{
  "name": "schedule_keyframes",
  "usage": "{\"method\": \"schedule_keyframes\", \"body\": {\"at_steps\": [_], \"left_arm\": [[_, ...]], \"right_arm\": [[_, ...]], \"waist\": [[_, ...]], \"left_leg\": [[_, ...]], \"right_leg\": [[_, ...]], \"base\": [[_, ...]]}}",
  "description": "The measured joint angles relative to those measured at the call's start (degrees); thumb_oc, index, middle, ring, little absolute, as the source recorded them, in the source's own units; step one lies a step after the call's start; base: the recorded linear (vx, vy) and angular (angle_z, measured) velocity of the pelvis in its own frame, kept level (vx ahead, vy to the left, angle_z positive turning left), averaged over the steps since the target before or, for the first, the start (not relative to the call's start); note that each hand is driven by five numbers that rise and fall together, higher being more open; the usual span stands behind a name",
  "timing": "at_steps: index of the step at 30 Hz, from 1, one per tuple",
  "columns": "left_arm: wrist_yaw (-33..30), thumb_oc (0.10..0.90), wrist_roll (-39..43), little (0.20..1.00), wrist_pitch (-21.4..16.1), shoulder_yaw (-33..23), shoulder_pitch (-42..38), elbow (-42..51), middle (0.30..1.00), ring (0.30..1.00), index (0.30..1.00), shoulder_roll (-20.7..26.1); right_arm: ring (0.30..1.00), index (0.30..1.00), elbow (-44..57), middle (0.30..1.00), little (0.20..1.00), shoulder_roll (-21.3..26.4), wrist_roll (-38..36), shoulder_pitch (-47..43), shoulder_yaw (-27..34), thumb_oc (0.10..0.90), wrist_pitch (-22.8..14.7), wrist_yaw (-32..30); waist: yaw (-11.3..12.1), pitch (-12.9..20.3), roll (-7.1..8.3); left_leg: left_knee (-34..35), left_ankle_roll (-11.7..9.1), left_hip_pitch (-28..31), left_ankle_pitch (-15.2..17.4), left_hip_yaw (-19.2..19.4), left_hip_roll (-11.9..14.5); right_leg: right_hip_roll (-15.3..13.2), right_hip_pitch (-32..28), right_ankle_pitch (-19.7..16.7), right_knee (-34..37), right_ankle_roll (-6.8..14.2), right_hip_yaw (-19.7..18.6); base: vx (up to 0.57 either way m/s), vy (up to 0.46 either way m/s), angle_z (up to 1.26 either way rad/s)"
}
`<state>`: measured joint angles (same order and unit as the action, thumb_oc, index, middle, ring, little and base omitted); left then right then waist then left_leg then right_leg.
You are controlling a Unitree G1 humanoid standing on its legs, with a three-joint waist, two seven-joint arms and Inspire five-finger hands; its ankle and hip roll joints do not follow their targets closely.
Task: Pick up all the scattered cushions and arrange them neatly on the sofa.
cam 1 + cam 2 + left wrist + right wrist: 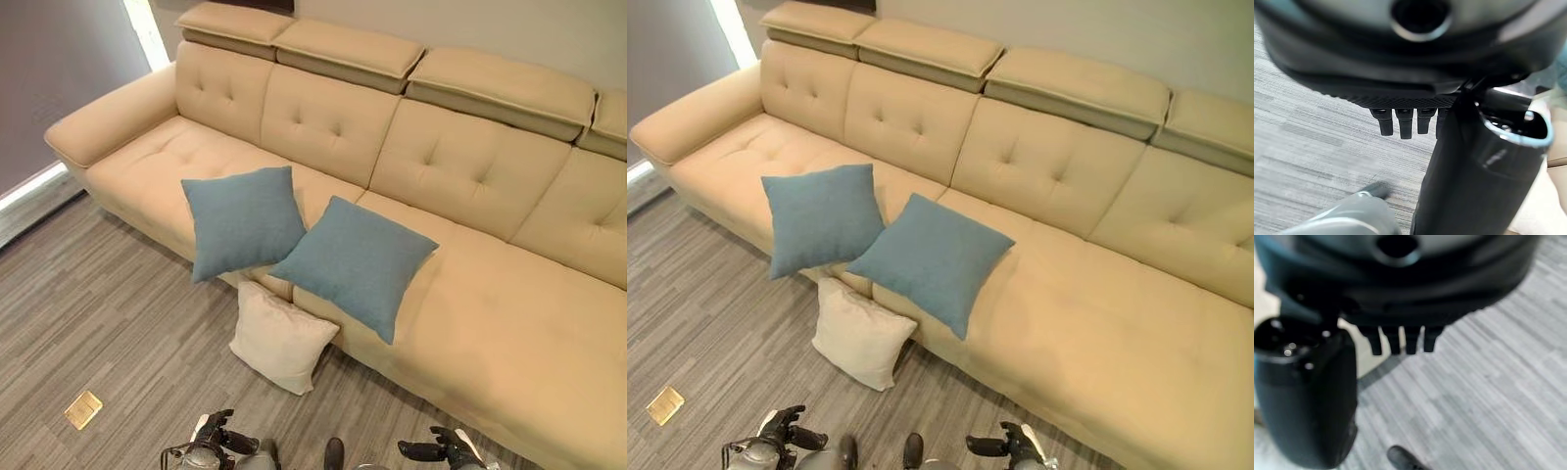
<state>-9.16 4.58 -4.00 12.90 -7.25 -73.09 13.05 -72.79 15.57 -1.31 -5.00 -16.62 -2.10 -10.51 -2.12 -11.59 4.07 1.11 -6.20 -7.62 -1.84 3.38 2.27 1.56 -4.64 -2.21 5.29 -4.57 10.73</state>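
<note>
left eye view shows you both hands, left hand (217, 432) and right hand (443, 449), relaxed and empty over the grey plank floor (98, 323); ahead of them a cream cushion (280, 338) leans against the beige sofa (509, 323), two blue cushions (242, 220) overlapping above it.

The sofa (509, 323) runs off the right edge. The cream cushion (279, 340) has its top corner in view just below the blue cushions (358, 262). Both blue cushions overhang the seat front, hiding it.

Head stereo pair looks down, sharing sofa (509, 323); wrist cameras face floor (1488, 382) closely.
</note>
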Motion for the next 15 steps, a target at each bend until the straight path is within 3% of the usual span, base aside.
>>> {"method": "schedule_keyframes", "body": {"at_steps": [2, 3, 5, 6, 7, 8, 10, 13, 15], "left_arm": [[0.03, 0.800, 0.49, 0.900, -0.16, -0.45, 0.04, 0.00, 0.900, 0.900, 0.900, -0.04], [0.07, 0.800, 0.30, 0.900, -0.13, 0.01, 0.43, -0.15, 0.900, 0.900, 0.900, -0.19], [0.06, 0.800, -0.16, 0.900, -0.08, 0.36, 0.75, -0.67, 0.900, 0.900, 0.900, -0.46], [0.06, 0.800, -0.17, 0.900, -0.02, 0.35, 1.11, -0.76, 0.900, 0.900, 0.900, -0.90], [0.09, 0.800, -0.20, 0.900, 0.00, 0.34, 1.32, -0.79, 0.900, 0.900, 0.900, -1.03], [0.09, 0.800, -0.20, 0.900, 0.05, 0.33, 1.45, -0.73, 0.900, 0.900, 0.900, -0.80], [0.06, 0.800, -0.20, 0.900, 0.32, 0.34, 2.32, -0.69, 0.900, 0.900, 0.900, -0.76], [-0.14, 0.800, -0.18, 0.900, 0.50, 0.50, 2.21, -0.57, 0.900, 0.900, 0.900, 0.11], [-0.24, 0.800, -0.06, 0.900, 0.51, 0.48, 1.22, -0.10, 0.900, 0.900, 0.900, 0.91]], "right_arm": [[0.900, 0.900, -0.42, 0.900, 0.900, 0.02, 0.00, -0.20, 0.06, 0.800, -0.03, -0.08], [0.900, 0.900, -0.68, 0.900, 0.900, 0.15, 0.00, 0.99, 0.14, 0.800, -0.04, -0.27], [0.900, 0.900, -0.79, 0.900, 0.900, 0.38, 0.02, 1.60, 0.16, 0.800, -0.09, -0.88], [0.900, 0.900, -0.73, 0.900, 0.900, 0.87, 0.03, 1.82, 0.17, 0.800, -0.13, -0.94], [0.900, 0.900, -0.92, 0.900, 0.900, 0.75, 0.02, 2.07, 0.26, 0.800, -0.12, -1.12], [0.900, 0.900, -1.12, 0.900, 0.900, 0.46, 0.07, 2.89, 0.25, 0.800, 0.02, -1.05], [0.900, 0.900, -0.93, 0.900, 0.900, 0.41, 0.14, 3.03, 0.31, 0.800, 0.10, -0.97], [0.900, 0.900, -0.44, 0.900, 0.900, -0.64, 0.60, 2.81, 0.24, 0.800, 0.01, -0.94], [0.900, 0.900, -0.42, 0.900, 0.900, -1.08, 0.68, 2.18, 0.35, 0.800, 0.01, -0.91]], "waist": [[-0.03, -0.12, -0.34], [-0.10, 0.08, -0.52], [-0.12, 1.23, -1.14], [-0.18, 1.76, -2.15], [-0.42, 1.91, -2.13], [-0.31, 2.17, -1.44], [-0.28, 2.25, -1.89], [-0.26, 2.24, -1.62], [-0.11, 1.55, -1.65]], "left_leg": [[1.72, 0.48, -0.11, -1.91, -0.86, 0.20], [1.94, 1.38, 0.64, -3.01, -0.75, 0.03], [-1.35, 1.69, 1.10, -3.06, -0.78, -0.17], [-1.64, 2.65, 1.46, -4.20, -0.94, 0.03], [-1.40, 5.25, 1.88, -6.08, -0.81, 0.00], [0.25, 6.12, 3.55, -5.68, -0.18, -1.32], [2.42, 7.49, 6.09, -5.51, 1.89, -1.84], [2.29, 9.30, 7.27, -4.01, 2.54, -3.31], [2.47, 11.40, 8.29, -2.55, 2.55, -3.87]], "right_leg": [[0.95, -1.72, 1.22, 0.05, 1.16, -0.39], [1.39, -3.00, 1.73, 0.02, 0.44, -1.00], [1.73, -4.07, 3.07, -0.04, 1.10, -3.14], [2.32, -4.29, 3.59, -0.25, 1.81, -3.59], [1.99, -4.48, 4.54, -0.85, 2.32, -4.30], [0.44, -4.29, 5.47, -2.33, 3.38, -4.91], [-0.87, -2.45, 7.96, -8.13, 5.94, -6.08], [-3.77, 3.44, 13.70, -22.20, 9.94, -6.25], [-5.13, 8.79, 14.00, -33.68, 11.00, -6.12]], "base": [[0.20, 0.136, -0.25], [0.14, 0.105, -0.28], [0.18, 0.151, -0.46], [0.19, 0.184, -0.42], [0.22, 0.266, -0.26], [0.17, 0.249, -0.35], [0.08, 0.159, -0.40], [0.03, 0.109, -0.10], [0.07, 0.078, -0.03]]}}
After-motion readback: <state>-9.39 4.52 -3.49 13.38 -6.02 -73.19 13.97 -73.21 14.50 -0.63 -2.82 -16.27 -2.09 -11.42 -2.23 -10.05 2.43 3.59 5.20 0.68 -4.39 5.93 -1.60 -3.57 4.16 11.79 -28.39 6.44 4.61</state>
